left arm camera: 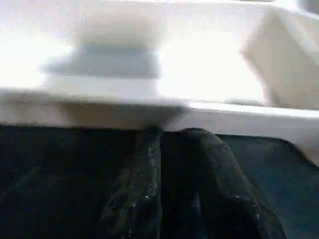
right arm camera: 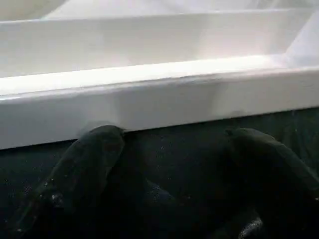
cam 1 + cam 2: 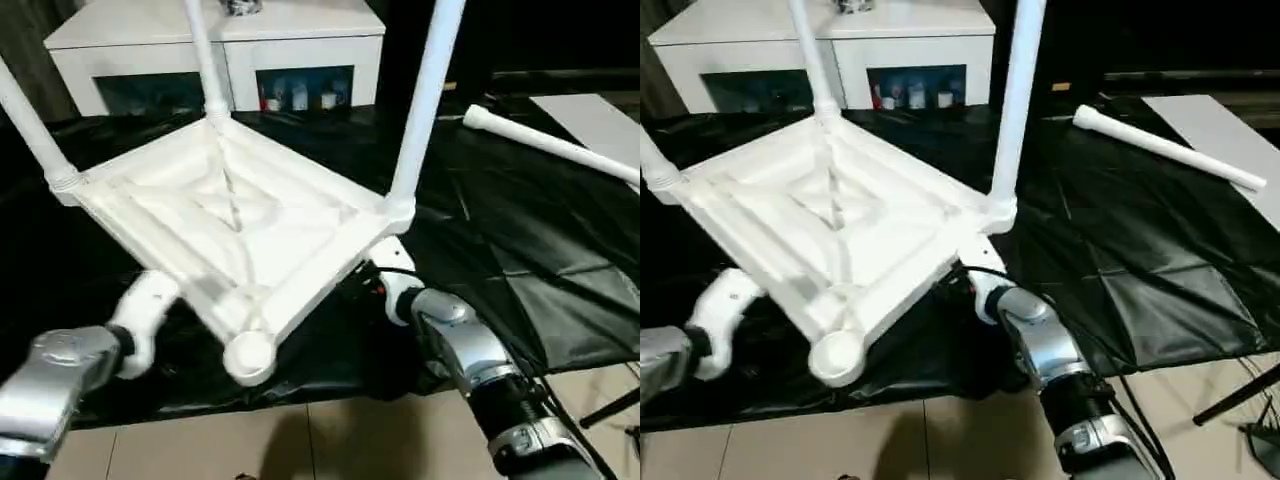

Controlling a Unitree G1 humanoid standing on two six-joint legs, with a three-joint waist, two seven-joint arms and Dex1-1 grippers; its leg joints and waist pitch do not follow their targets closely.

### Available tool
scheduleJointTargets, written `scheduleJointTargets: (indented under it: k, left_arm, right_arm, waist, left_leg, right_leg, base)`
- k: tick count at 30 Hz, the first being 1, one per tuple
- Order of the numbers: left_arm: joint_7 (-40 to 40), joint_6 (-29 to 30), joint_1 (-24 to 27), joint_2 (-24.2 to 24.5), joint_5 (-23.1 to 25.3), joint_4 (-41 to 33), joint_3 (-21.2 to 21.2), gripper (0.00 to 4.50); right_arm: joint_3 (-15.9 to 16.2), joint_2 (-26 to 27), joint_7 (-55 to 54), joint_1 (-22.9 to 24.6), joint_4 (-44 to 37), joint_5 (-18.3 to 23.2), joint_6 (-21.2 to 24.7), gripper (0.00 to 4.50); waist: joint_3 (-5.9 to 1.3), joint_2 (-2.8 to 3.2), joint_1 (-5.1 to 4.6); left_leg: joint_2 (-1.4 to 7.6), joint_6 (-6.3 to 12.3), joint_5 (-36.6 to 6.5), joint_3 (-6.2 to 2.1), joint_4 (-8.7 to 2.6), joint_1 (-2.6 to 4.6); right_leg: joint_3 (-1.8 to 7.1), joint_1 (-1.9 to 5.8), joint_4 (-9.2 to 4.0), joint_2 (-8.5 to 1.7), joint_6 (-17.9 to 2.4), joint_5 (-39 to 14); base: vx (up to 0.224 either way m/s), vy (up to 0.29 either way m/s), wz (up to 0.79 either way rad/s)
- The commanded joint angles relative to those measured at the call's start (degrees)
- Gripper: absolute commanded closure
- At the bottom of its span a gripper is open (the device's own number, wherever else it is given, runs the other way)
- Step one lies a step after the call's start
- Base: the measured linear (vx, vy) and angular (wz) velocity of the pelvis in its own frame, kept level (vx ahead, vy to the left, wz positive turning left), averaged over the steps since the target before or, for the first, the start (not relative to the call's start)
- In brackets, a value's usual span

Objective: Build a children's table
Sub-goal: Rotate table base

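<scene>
Both grippers were down at the near rim of the upside-down table [image 3: 230, 215]. Left gripper [image 1: 172, 144] nearly together, right gripper [image 2: 169, 144] wide apart, gripping nothing. The table sat tilted on black sheeting [image 3: 520, 240]. Three legs were screwed in and the near corner socket [image 3: 248, 355] was empty. A loose leg [image 3: 560, 148] lay well off right, with a white cabinet [image 3: 300, 50] behind.

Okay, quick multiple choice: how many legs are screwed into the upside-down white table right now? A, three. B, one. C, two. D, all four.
A: three legs stand up from corners of the children's table, the nearest corner socket is empty, and the fourth leg lies loose on the black sheet.
</scene>
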Motion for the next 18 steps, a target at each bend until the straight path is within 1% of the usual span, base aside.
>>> scheduleJointTargets:
  k: [1, 2, 3, 4, 5, 6, 7, 8, 9, 10, 11, 12, 13, 14, 15, 16, 17, 18]
  left_arm:
    - [-0.74, 0.41, -2.0, -2.3, -1.26, -2.65, -1.83, 3.35]
    - [-0.74, 0.41, -2.0, -2.3, -1.26, -2.65, -1.83, 3.35]
    - [-0.74, 0.41, -2.0, -2.3, -1.26, -2.65, -1.83, 3.35]
    - [0.28, -0.62, -4.3, -5.35, -0.39, -2.25, -3.35, 3.35]
    - [2.21, -2.9, -6.51, -7.66, 1.59, 0.37, -4.63, 3.35]
    - [3.84, -4.53, -7.87, -8.99, 2.94, 2.53, -5.0, 3.35]
    - [4.95, -5.36, -8.66, -9.65, 3.62, 3.67, -5.28, 3.35]
    - [7.04, -6.97, -9.96, -10.94, 4.44, 5.63, -5.21, 3.35]
    - [8.98, -8.02, -11.21, -12.06, 4.86, 7.47, -5.09, 3.35]
    - [10.13, -8.54, -11.93, -12.69, 4.99, 8.51, -4.99, 3.35]
    - [12.39, -10.09, -13.29, -13.74, 5.78, 10.94, -4.73, 3.35]
    - [13.73, -10.96, -14.1, -14.38, 6.37, 12.4, -4.54, 3.35]
    - [13.73, -10.96, -14.1, -14.38, 6.37, 12.4, -4.54, 3.35]
    - [16.55, -12.53, -16.36, -15.53, 7.95, 16.63, -4.18, 3.35]
    - [17.92, -13.53, -17.54, -15.96, 8.88, 18.96, -3.97, 3.35]
    - [19.27, -14.54, -18.68, -16.33, 9.72, 21.2, -3.74, 3.35]
    - [20.67, -15.72, -19.71, -16.45, 10.47, 23.17, -3.44, 3.35]
    - [21.0, -15.91, -19.86, -16.38, 10.62, 23.36, -3.36, 3.35]
  right_arm:
    - [1.28, 1.32, 1.42, -1.83, 1.5, 0.39, -2.21, 0.44]
    - [1.28, 1.32, 1.42, -1.83, 1.5, 0.39, -2.21, 0.44]
    - [1.28, 1.32, 1.42, -1.83, 1.5, 0.39, -2.21, 0.44]
    - [1.42, 1.8, 1.6, -2.43, 2.83, 0.17, -3.62, 0.44]
    - [1.28, 2.05, 1.48, -2.75, 2.77, 0.17, -4.13, 0.44]
    - [1.11, 2.07, 1.33, -2.78, 2.25, 0.26, -4.12, 0.44]
    - [0.94, 2.09, 1.26, -2.88, 2.19, 0.31, -4.35, 0.44]
    - [0.64, 1.96, 1.11, -2.79, 1.6, 0.45, -4.41, 0.44]
    - [0.34, 1.77, 0.87, -2.65, 1.03, 0.53, -4.46, 0.44]
    - [0.15, 1.64, 0.73, -2.56, 0.69, 0.56, -4.49, 0.44]
    - [-0.22, 1.32, 0.28, -2.22, -0.2, 0.59, -4.29, 0.44]
    - [-0.48, 1.15, 0.01, -2.07, -0.52, 0.57, -4.36, 0.44]
    - [-0.48, 1.15, 0.01, -2.07, -0.52, 0.57, -4.36, 0.44]
    - [-1.2, 0.52, -0.64, -1.35, -2.09, 0.44, -4.21, 0.44]
    - [-1.57, 0.09, -0.83, -0.77, -3.37, 0.4, -3.92, 0.44]
    - [-1.95, -0.39, -0.99, -0.13, -4.83, 0.39, -3.57, 0.44]
    - [-2.49, -1.0, -1.22, 0.76, -7.07, 0.46, -2.96, 0.44]
    - [-2.75, -1.2, -1.37, 1.06, -7.88, 0.52, -2.68, 0.44]
  waist:
    - [-3.31, 0.99, -0.34]
    - [-3.29, 0.95, -0.34]
    - [-3.32, 0.94, -0.38]
    - [-3.33, 1.15, -0.44]
    - [-3.21, 1.05, -0.55]
    - [-3.3, 1.13, -0.41]
    - [-3.41, 1.08, -0.33]
    - [-3.5, 1.39, -0.44]
    - [-3.39, 1.19, -0.63]
    - [-3.49, 1.01, -0.68]
    - [-3.7, 1.22, -0.63]
    - [-3.55, 1.12, -0.74]
    - [-3.82, 1.0, -0.71]
    - [-3.79, 1.46, -0.8]
    - [-3.87, 1.19, -0.78]
    - [-3.9, 1.51, -0.76]
    - [-3.92, 1.4, -0.62]
    - [-3.84, 1.24, -0.66]
  left_leg:
    - [0.8, -1.25, -16.65, 0.06, -4.49, 1.24]
    - [0.76, -1.34, -16.77, 0.07, -4.43, 1.31]
    - [0.71, -1.36, -16.67, 0.02, -4.42, 1.19]
    - [0.75, -1.43, -16.64, -0.03, -4.47, 1.14]
    - [0.78, -1.32, -17.49, 0.14, -4.41, 1.4]
    - [0.71, -1.37, -17.49, 0.12, -4.2, 1.5]
    - [0.69, -1.28, -17.18, 0.09, -4.18, 1.4]
    - [0.68, -1.32, -15.8, -0.22, -4.29, 0.83]
    - [0.6, -1.24, -15.93, -0.11, -4.3, 0.83]
    - [0.54, -1.18, -15.93, -0.08, -4.12, 0.98]
    - [0.63, -1.01, -15.16, -0.13, -4.0, 1.07]
    - [0.5, -0.77, -14.94, -0.11, -4.04, 0.83]
    - [0.56, -0.67, -14.14, -0.14, -3.86, 0.96]
    - [0.51, -0.64, -13.56, -0.26, -3.89, 0.71]
    - [0.46, -0.48, -13.38, -0.1, -3.68, 0.99]
    - [0.43, -0.41, -12.94, -0.15, -3.66, 1.03]
    - [0.39, -0.13, -12.62, -0.07, -3.51, 0.98]
    - [0.37, 0.0, -12.39, -0.1, -3.59, 0.81]
  right_leg:
    - [1.52, 2.42, -3.58, -1.44, -12.3, -7.39]
    - [1.52, 2.39, -3.67, -1.4, -12.28, -7.64]
    - [1.54, 2.53, -3.62, -1.44, -12.3, -7.78]
    - [1.52, 2.57, -3.57, -1.45, -12.26, -7.66]
    - [1.53, 2.32, -3.94, -1.26, -12.34, -7.98]
    - [1.52, 2.34, -3.92, -1.33, -12.36, -8.0]
    - [1.59, 2.54, -3.85, -1.49, -12.16, -7.96]
    - [1.44, 3.06, -3.51, -1.65, -11.96, -6.92]
    - [1.37, 2.94, -3.76, -1.41, -11.69, -6.9]
    - [1.39, 2.9, -3.78, -1.37, -11.6, -6.57]
    - [1.41, 3.02, -3.59, -1.54, -11.91, -5.44]
    - [1.35, 3.04, -3.69, -1.41, -11.86, -5.49]
    - [1.34, 3.17, -3.53, -1.5, -11.93, -4.79]
    - [1.29, 3.33, -3.39, -1.53, -12.03, -4.14]
    - [1.27, 3.15, -3.55, -1.33, -11.86, -3.52]
    - [1.26, 3.2, -3.47, -1.34, -11.9, -2.96]
    - [1.29, 3.31, -3.53, -1.29, -11.73, -2.26]
    - [1.28, 3.45, -3.55, -1.28, -11.57, -2.2]
  base:
    - [0.0, 0.0, 0.0]
    - [0.0, 0.0, 0.0]
    - [0.0, 0.0, 0.0]
    - [0.0, 0.0, 0.0]
    - [0.0, 0.0, 0.0]
    - [0.0, 0.0, 0.0]
    - [0.0, 0.0, 0.0]
    - [0.0, 0.0, 0.0]
    - [0.0, 0.0, 0.0]
    - [0.0, 0.0, 0.0]
    - [0.0, 0.0, 0.0]
    - [0.0, 0.0, 0.0]
    - [0.0, 0.0, 0.0]
    - [0.0, 0.0, 0.0]
    - [0.0, 0.0, 0.0]
    - [0.0, 0.0, 0.0]
    - [0.0, 0.0, 0.0]
    - [0.0, 0.0, 0.0]
